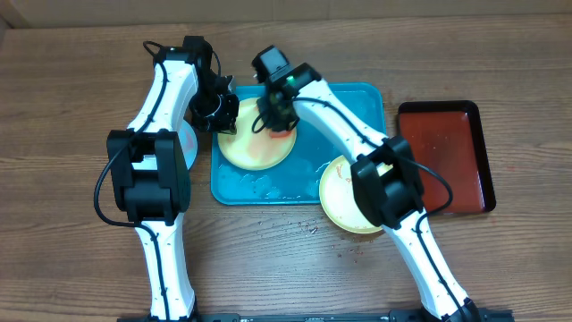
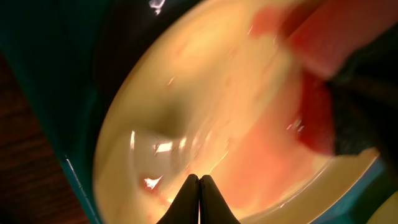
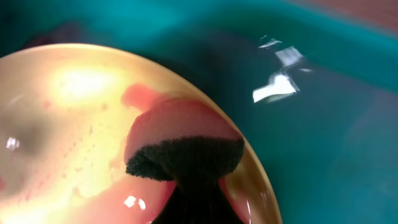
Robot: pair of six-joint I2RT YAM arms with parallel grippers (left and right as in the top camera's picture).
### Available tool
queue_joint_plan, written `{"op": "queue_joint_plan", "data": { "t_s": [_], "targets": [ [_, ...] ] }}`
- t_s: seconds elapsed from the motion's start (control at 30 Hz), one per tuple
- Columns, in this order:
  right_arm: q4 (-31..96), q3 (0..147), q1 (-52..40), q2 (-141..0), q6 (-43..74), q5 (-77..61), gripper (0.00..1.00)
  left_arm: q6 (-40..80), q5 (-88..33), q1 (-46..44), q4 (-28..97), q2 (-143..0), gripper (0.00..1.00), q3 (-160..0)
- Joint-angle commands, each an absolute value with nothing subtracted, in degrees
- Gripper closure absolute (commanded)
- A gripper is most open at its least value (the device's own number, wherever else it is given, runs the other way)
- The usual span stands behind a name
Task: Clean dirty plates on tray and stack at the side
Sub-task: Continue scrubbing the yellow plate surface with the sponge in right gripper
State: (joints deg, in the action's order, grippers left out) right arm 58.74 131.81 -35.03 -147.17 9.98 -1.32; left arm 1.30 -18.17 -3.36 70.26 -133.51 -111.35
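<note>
A pale yellow-green plate point(image 1: 248, 154) with red sauce smears lies on the left part of the turquoise tray point(image 1: 357, 107). My right gripper point(image 1: 278, 118) is shut on a red sponge with a dark scouring side point(image 3: 186, 146) and presses it on the plate's far right rim point(image 3: 62, 112). My left gripper point(image 2: 199, 184) is shut, its tips on the plate's left side point(image 2: 186, 93). A second yellow-green plate point(image 1: 340, 199) lies at the tray's front right corner, partly under my right arm. A light blue plate point(image 1: 190, 143) shows beside the tray on the left, mostly hidden by my left arm.
A narrower dark red tray point(image 1: 447, 156) lies to the right of the turquoise tray. Water drops sit on the tray floor point(image 1: 259, 183) and on the wooden table in front of it point(image 1: 295, 228).
</note>
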Motion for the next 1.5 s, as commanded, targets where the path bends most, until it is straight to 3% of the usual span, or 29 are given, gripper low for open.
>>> {"op": "queue_joint_plan", "data": {
  "t_s": [0.0, 0.1, 0.13, 0.23, 0.37, 0.9, 1.1, 1.27, 1.47],
  "targets": [
    [60.58, 131.20, -35.62, -148.97, 9.15, -4.64, 0.96, -0.01, -18.00, -3.29, 69.93, -131.59, 0.91, -112.33],
    [61.45, 131.20, -34.83, -148.97, 9.39, -4.69, 0.96, -0.01, -17.54, -3.53, 69.69, -131.85, 0.82, -112.33],
    [62.00, 131.20, -34.06, -148.97, 10.55, -4.80, 0.96, -0.01, -17.21, -3.57, 69.71, -131.90, 0.73, -112.22],
    [62.67, 131.20, -32.56, -148.97, 11.68, -6.72, 0.96, 0.05, -16.86, -3.57, 69.63, -131.90, 0.62, -112.22],
    [63.88, 131.20, -30.39, -148.97, 12.36, -8.69, 0.96, 1.78, -15.79, -3.57, 68.79, -131.90, 0.56, -112.22],
    [67.81, 131.20, -27.94, -148.97, 9.93, -8.43, 0.96, 1.19, -13.26, -3.84, 64.53, -131.90, 0.42, -112.22],
    [67.29, 129.78, -27.88, -148.97, 9.93, -8.43, 0.96, -0.56, -14.96, -3.81, 65.52, -131.41, 0.46, -116.51],
    [66.11, 126.23, -27.90, -148.97, 9.98, -8.71, 0.96, -6.94, -14.37, -3.77, 66.19, -131.41, 0.40, -120.68],
    [66.22, 125.36, -27.88, -148.97, 9.98, -8.71, 0.96, -15.18, -14.39, -4.16, 66.92, -132.66, 0.41, -119.00]
  ]
}}
